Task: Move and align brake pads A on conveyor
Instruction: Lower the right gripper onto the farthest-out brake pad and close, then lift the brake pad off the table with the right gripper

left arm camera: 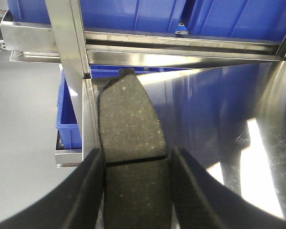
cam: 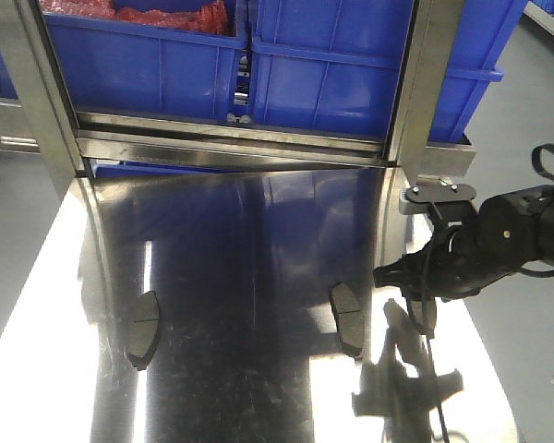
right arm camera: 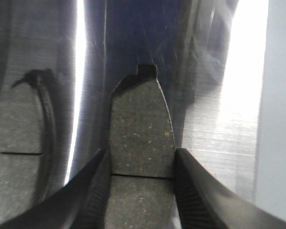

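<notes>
Two brake pads lie flat on the shiny steel table, one at the left (cam: 144,328) and one right of centre (cam: 346,318). The left wrist view shows my left gripper (left arm camera: 137,157) shut on the sides of another dark-grey pad (left arm camera: 128,119), at its groove, near the table's left edge. My right gripper (right arm camera: 141,157) is shut the same way on a pad (right arm camera: 140,119) held over the steel. A further pad (right arm camera: 16,138) shows to its left. From the front, my right gripper (cam: 388,275) hangs over the table's right side. The left arm and the conveyor are out of view there.
Blue bins (cam: 332,65) stand on a steel rack at the table's far end, with upright posts at the left (cam: 46,101) and right (cam: 425,92). A blue crate (left arm camera: 69,117) sits lower, off the table's left edge. Grey floor lies on both sides.
</notes>
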